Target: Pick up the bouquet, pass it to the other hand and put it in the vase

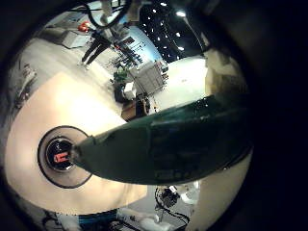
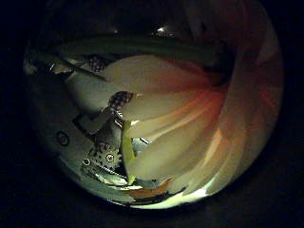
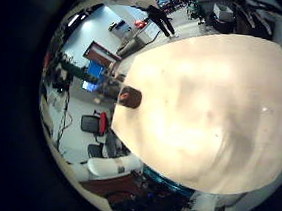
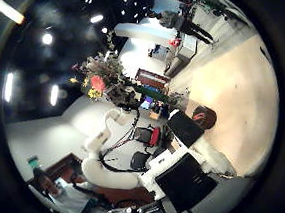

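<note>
White left arm (image 4: 108,134) holds your bouquet (image 4: 98,81) above the table (image 3: 202,101), petals close against the left hand's palm. The vase (image 1: 65,152) stands on the table. You cannot tell either hand's finger position.

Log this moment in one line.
bouquet: close to left hand | vase: on table, no bouquet in it | right hand: over table

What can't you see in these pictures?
1. Left thumb side view: the bouquet fills it, hiding how it is held.
2. Left little finger side view: the bouquet's stem end covers part of the vase.
3. Right thumb side view: the bouquet is too small to tell what holds it.
</note>
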